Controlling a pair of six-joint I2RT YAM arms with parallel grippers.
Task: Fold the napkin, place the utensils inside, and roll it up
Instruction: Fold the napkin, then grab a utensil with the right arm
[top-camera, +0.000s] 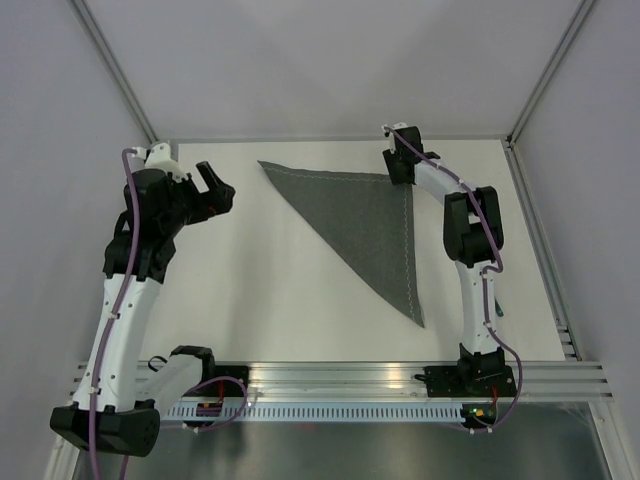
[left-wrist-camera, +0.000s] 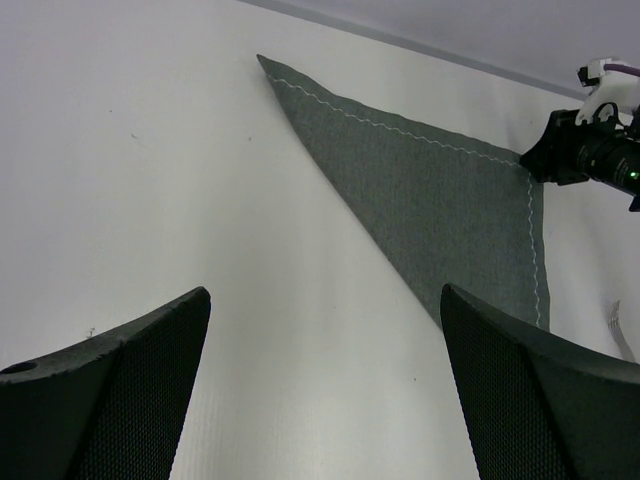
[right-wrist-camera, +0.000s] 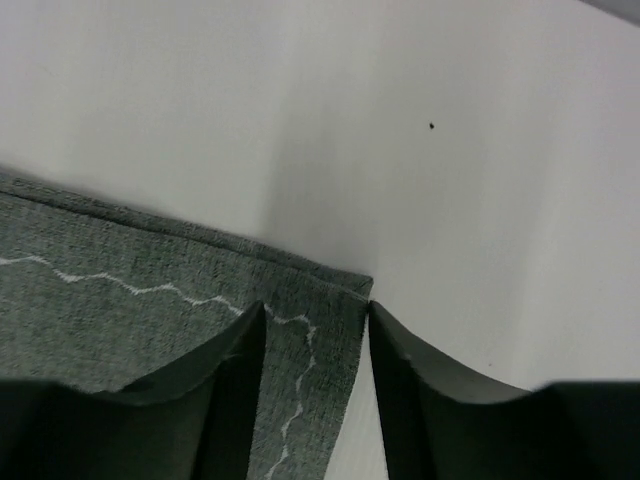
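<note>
The dark grey napkin (top-camera: 370, 225) lies flat on the white table, folded into a triangle, with its pale stitched hem along the far and right edges. My right gripper (top-camera: 400, 172) is low over the triangle's far right corner. In the right wrist view its fingers (right-wrist-camera: 230, 380) straddle that corner of the napkin (right-wrist-camera: 150, 300), slightly apart, and the gripper (right-wrist-camera: 316, 308) is open. My left gripper (top-camera: 222, 190) is open and empty, raised left of the napkin's far left tip. In the left wrist view it (left-wrist-camera: 325, 290) faces the napkin (left-wrist-camera: 440, 220) and the right gripper (left-wrist-camera: 590, 150). The fork is partly in view, on the table right of the napkin.
An aluminium rail (top-camera: 350, 380) runs along the near edge at the arm bases. Metal frame posts (top-camera: 115, 70) rise at the back corners, and the table's back edge (top-camera: 330, 140) lies just beyond the napkin.
</note>
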